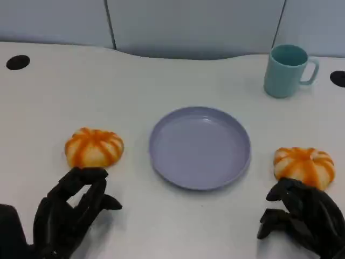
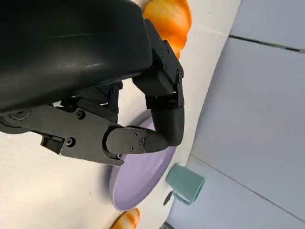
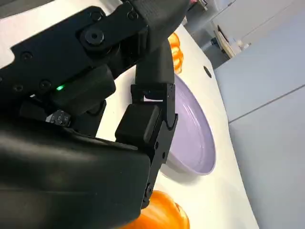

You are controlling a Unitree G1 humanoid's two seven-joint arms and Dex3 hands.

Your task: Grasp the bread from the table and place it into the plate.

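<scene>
Left robot hand (image 1: 73,208) empty, fingers apart, just short of left bread (image 1: 94,147). Right robot hand (image 1: 302,216) likewise loose, holding nothing, beside right bread (image 1: 304,166). Round buns, no clear long axis, flat on desk (image 1: 48,102) flanking plate (image 1: 200,147). Mug (image 1: 287,70) beyond.

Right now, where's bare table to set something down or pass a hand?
Free: the far-left stretch behind the left bread, and the front strip between the left hand and right hand, below the plate. Crowded: the right, with mug and right bread.
</scene>
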